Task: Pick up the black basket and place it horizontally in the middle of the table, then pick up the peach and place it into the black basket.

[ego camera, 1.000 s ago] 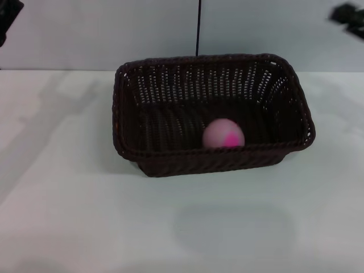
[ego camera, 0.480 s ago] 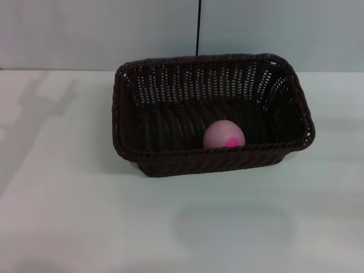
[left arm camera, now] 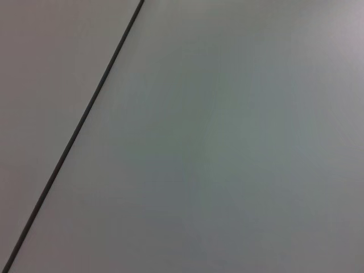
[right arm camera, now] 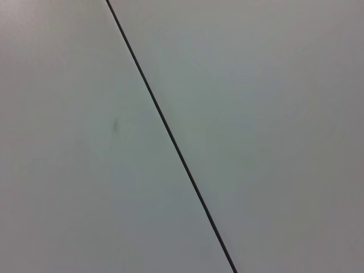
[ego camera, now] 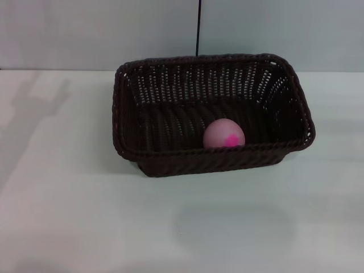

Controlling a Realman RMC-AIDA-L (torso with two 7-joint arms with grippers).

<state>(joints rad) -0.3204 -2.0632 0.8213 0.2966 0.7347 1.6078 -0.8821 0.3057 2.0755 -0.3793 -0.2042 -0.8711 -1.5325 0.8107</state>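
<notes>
Black basket (ego camera: 211,114) sits lengthwise across the table (ego camera: 68,216), near centre, slightly toward 12 o'clock; upright, open side up; peach (ego camera: 224,135) lies inside on the basket floor, against the near long wall, toward 5 o'clock of the interior; the left gripper is open; the right gripper appears in no view, so its opening cannot be told; both wrist views show only a plain pale surface crossed by a thin dark line (left arm camera: 79,122).

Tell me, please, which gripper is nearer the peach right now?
Neither can be judged nearer: the right gripper is out of view. The peach lies in the basket, with no arm near it.
</notes>
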